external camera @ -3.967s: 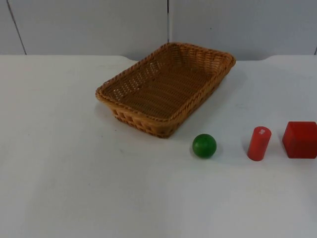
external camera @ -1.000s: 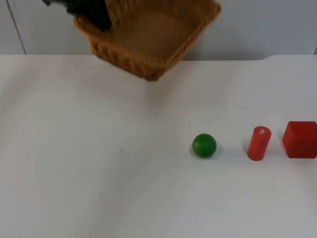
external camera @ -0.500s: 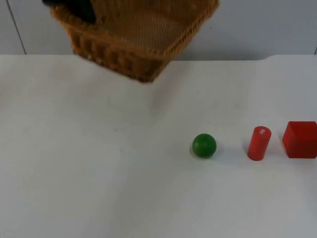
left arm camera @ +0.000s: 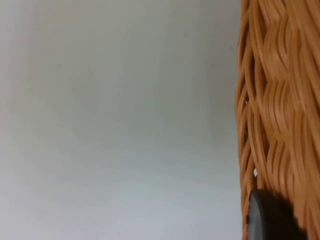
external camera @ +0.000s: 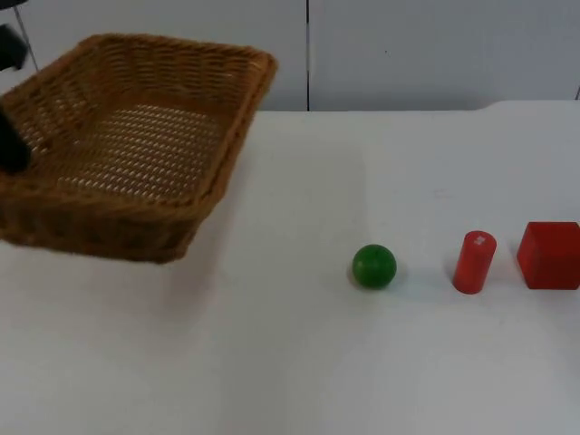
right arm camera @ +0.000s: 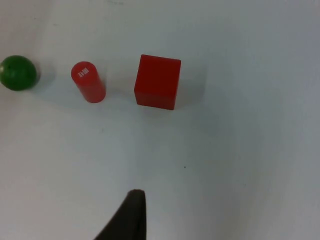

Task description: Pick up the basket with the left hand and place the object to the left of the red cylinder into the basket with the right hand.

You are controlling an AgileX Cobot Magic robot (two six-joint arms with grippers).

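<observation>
The woven brown basket (external camera: 136,149) hangs tilted above the table's left side and casts a shadow below. My left gripper (external camera: 11,145) is shut on its left rim; in the left wrist view the basket wall (left arm camera: 277,100) runs beside a black fingertip (left arm camera: 267,217). A green ball (external camera: 373,265) lies on the table just left of the upright red cylinder (external camera: 474,262). The right wrist view looks down on the green ball (right arm camera: 18,73) and the red cylinder (right arm camera: 88,81) from well above. One black fingertip (right arm camera: 130,212) of my open right gripper shows there, holding nothing.
A red cube (external camera: 549,255) stands right of the cylinder near the table's right edge; the red cube (right arm camera: 157,81) is also in the right wrist view. The grey partition wall (external camera: 408,54) closes off the table at the back.
The left gripper has carried the basket from the upper middle of the top view to the left and nearer the camera. The ball, cylinder and cube have not moved.
</observation>
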